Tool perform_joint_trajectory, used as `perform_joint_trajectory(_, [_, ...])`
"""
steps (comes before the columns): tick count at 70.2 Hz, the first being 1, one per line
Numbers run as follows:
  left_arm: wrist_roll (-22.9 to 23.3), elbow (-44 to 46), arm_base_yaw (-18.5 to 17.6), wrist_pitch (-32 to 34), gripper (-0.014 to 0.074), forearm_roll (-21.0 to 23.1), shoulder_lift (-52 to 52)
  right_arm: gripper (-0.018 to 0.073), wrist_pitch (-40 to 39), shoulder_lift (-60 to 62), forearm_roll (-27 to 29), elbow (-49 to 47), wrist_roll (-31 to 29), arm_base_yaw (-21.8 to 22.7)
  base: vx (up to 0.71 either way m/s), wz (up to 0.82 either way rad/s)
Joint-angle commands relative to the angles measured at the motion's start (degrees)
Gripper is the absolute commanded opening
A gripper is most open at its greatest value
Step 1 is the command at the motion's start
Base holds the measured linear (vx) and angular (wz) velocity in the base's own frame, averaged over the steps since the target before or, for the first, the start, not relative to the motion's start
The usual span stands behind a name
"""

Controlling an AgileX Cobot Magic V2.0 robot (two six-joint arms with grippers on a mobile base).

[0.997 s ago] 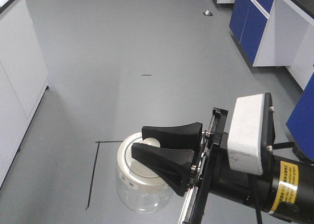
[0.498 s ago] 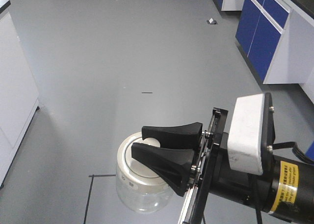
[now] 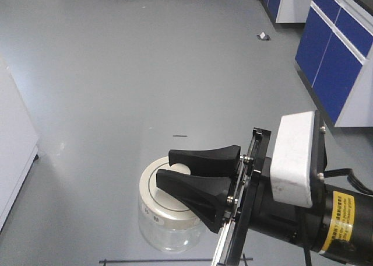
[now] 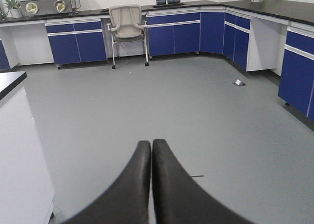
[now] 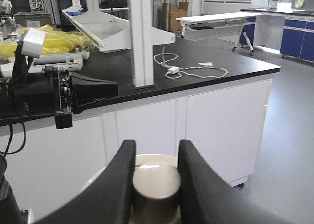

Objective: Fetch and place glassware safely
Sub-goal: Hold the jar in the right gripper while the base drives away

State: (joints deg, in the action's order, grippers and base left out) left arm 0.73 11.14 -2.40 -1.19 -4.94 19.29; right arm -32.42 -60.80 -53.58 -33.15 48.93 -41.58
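Note:
The glassware is a small squat clear glass jar [image 3: 166,234] with a cream-white lid [image 3: 156,197]. It hangs above the grey floor in the front view. My right gripper [image 3: 166,167] is shut on the lid's central knob. In the right wrist view the knob [image 5: 156,182] sits gripped between the two black fingers [image 5: 117,175], and the right gripper [image 5: 156,148] points toward a white bench. My left gripper [image 4: 151,144] is shut and empty, its fingers pressed together over the floor. It also shows in the right wrist view [image 5: 115,90], level with the bench top.
Blue cabinets [image 3: 344,56] line the right side. A white cabinet [image 3: 11,161] stands at the left. Black tape lines [image 3: 175,260] mark the floor and a small scrap [image 3: 263,37] lies far ahead. An office chair [image 4: 127,25] stands at the far wall. A black-topped bench [image 5: 196,57] carries a white cable.
The floor mark and tape lines have slid down the frame and the side cabinets have shifted outward, so the view has advanced. The right gripper still holds the jar the same way.

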Motion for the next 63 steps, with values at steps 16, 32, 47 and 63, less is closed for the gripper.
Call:
perform_joint_trajectory(16, [0.4,1.6,-0.5,4.1,-0.0007,0.5,0.4,0.0,-4.3,1.2,2.2,-2.2,-0.5,-0.1,0.48,0.04])
perform_joint_trajectory(32, [0.4,1.6,-0.5,4.0,-0.0007,0.5,0.4,0.0,-4.3,1.2,2.1,-2.2,-0.5,-0.1,0.5,0.01])
perform_joint_trajectory(47, [0.4,1.6,-0.5,3.9,-0.0007,0.5,0.4,0.0,-4.3,1.2,2.1,-2.2,-0.5,-0.1,0.51,0.03])
perform_joint_trajectory(63, [0.4,1.6,-0.5,3.9,-0.0007,0.5,0.4,0.0,-4.3,1.2,2.1,-2.2,-0.5,-0.1,0.51,0.02])
